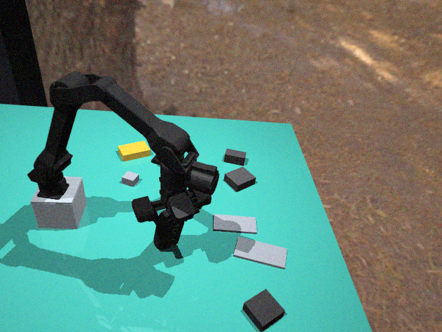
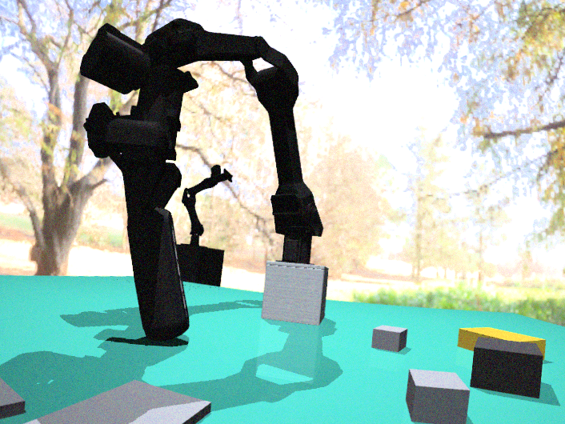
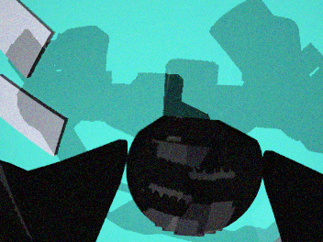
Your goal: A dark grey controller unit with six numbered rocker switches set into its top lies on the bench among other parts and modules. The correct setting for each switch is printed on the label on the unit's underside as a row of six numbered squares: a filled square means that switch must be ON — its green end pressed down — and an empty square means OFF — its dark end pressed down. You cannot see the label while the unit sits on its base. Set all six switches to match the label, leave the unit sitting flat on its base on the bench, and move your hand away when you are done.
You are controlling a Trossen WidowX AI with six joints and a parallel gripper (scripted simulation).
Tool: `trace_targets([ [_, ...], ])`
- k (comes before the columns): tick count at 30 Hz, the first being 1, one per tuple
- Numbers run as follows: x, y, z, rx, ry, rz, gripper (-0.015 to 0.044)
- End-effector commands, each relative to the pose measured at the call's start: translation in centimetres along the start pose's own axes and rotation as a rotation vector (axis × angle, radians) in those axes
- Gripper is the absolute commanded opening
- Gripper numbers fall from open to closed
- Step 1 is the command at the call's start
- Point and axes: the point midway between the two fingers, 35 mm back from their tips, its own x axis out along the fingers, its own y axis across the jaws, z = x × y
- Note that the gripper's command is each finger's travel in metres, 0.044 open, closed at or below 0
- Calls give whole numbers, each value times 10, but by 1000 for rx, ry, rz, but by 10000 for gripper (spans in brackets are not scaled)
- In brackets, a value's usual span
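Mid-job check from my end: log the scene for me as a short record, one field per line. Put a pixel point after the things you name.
gripper (image 1: pixel 162 214) (image 2: pixel 153 218) (image 3: pixel 197 154): closed on the controller unit
controller unit (image 1: pixel 168 232) (image 2: pixel 170 274) (image 3: pixel 194 183): standing on end, not flat on its base
bench contact: cannot tell
switch settings: not readable
label squares: not readable
yellow block (image 1: pixel 133 151) (image 2: pixel 470 338): lying on the bench
light grey plates (image 1: pixel 246 220) (image 1: pixel 269 252) (image 3: pixel 34 27) (image 3: pixel 9 101): two, flat, side by side
task: unfinished
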Motion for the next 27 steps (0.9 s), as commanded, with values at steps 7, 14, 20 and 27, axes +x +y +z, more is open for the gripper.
trace_targets([
  [7,8,-1,7,-5,-15,-16,338],
  [14,10,-1,12,-5,-31,-16,338],
  [20,11,-1,17,-5,-34,-16,338],
  [27,13,-1,22,-5,-34,-16,338],
])
